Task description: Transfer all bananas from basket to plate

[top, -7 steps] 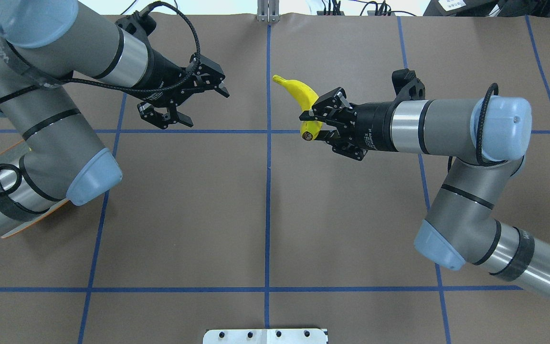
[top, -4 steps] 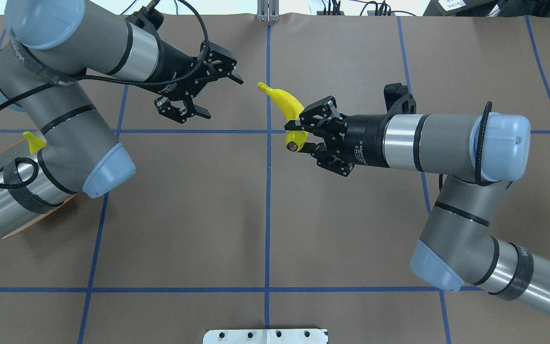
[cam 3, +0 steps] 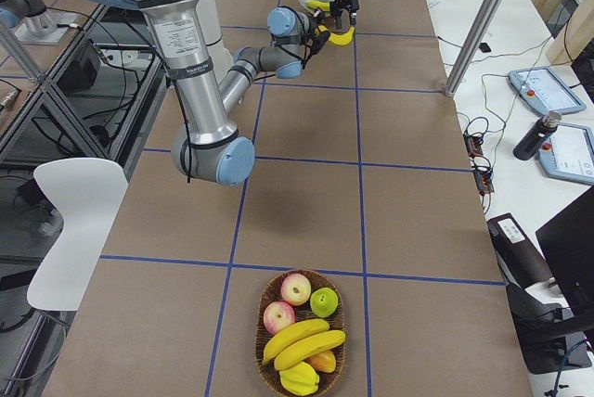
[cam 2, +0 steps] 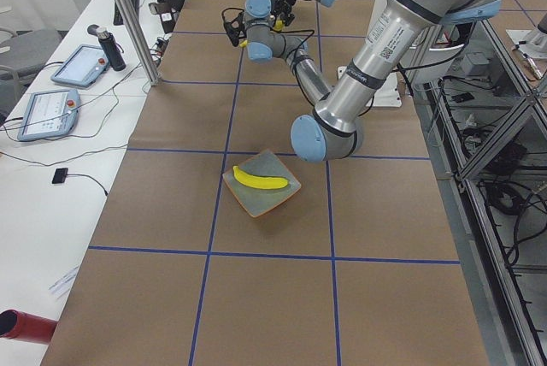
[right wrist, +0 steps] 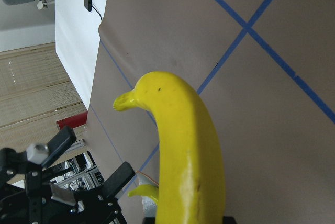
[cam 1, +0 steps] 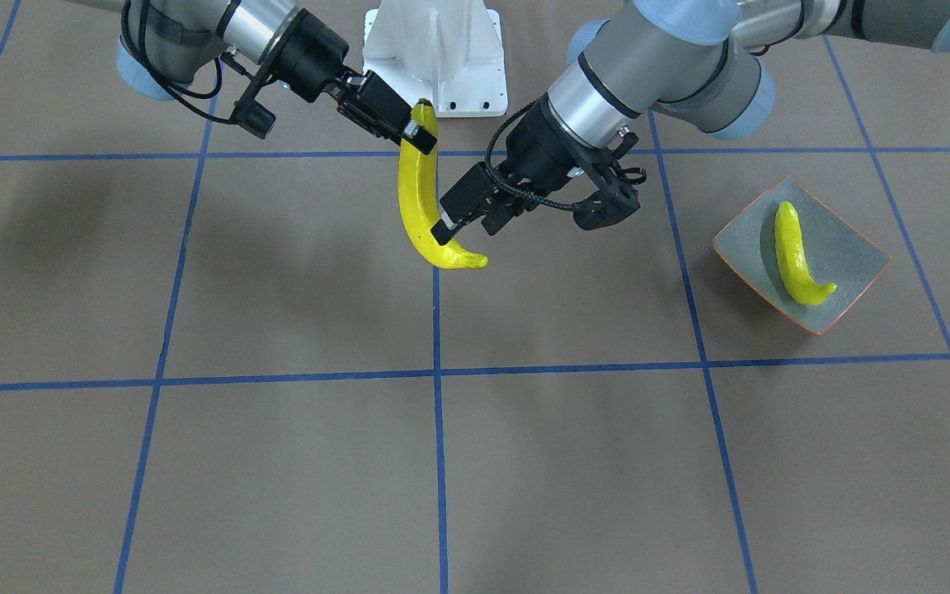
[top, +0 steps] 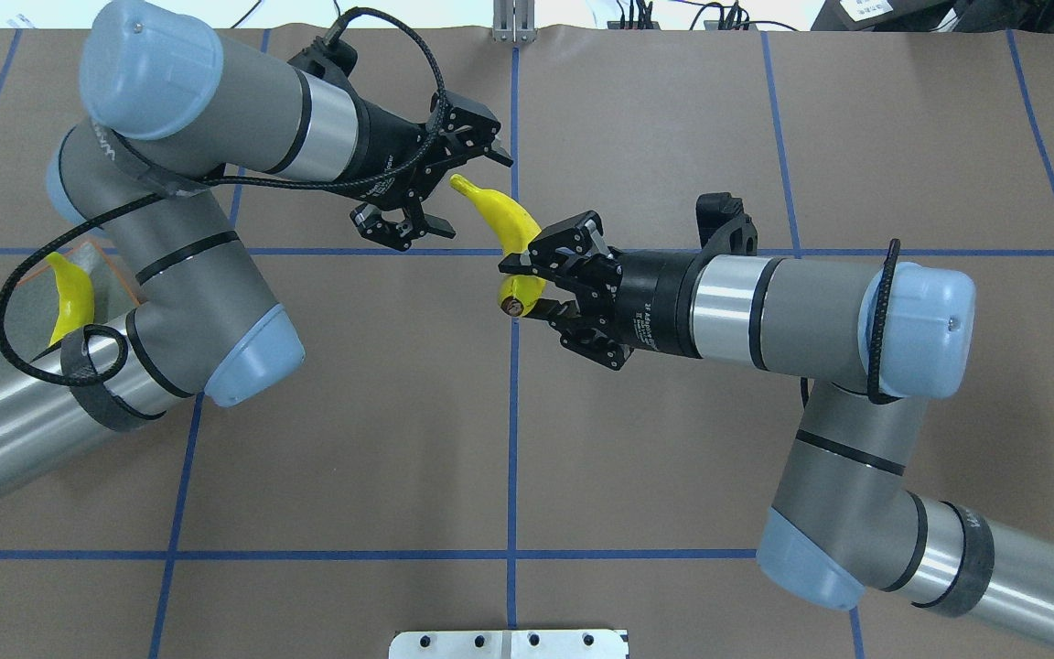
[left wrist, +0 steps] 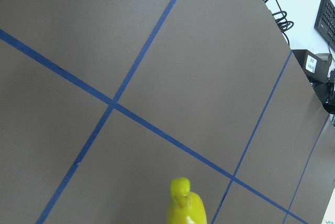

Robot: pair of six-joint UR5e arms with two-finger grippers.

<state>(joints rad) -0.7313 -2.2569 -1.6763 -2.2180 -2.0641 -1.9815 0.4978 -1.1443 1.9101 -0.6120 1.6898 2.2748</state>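
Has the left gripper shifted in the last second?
Yes. In the overhead view the left gripper has moved rightward, nearer the central blue tape line, and is now at the tip of the banana.

A glossy yellow banana [right wrist: 183, 150] rises from the bottom edge, its stem tip curving left. Behind it, blue tape lines [right wrist: 293, 76] cross the brown tabletop [right wrist: 272, 145]. The left pincer [right wrist: 98, 150] gapes at lower left.

The banana [top: 509, 224] has a smooth, glossy yellow skin. The plate [cam 1: 850, 245] looks like glazed ceramic with a soft sheen. Matt brown paper covers the tabletop [top: 353, 439], crossed by blue tape [top: 512, 439]. The basket [cam 3: 259, 349] is woven wicker. The right arm [top: 820, 302] shows matt grey casing and bright metal bands.
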